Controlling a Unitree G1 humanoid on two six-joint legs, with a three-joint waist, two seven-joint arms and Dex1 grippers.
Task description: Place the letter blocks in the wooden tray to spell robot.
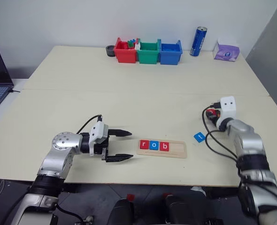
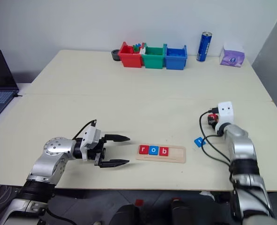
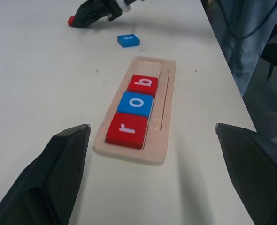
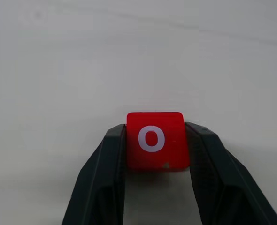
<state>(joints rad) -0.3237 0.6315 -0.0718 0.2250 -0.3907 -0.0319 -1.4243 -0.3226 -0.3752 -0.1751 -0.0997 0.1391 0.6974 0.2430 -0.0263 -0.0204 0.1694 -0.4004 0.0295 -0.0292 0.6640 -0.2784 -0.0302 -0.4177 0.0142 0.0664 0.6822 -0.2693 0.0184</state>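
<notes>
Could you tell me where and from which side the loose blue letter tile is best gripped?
The blue tile lies flat on the table, right of the wooden tray. Probably come from above and pinch two opposite side edges; its flat top offers no hold.

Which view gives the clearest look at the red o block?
The right wrist view: the red o block sits large between the right claw's fingers, its letter readable. The left wrist view catches a red corner under that claw far off; in the eye views it is a red speck.
</notes>
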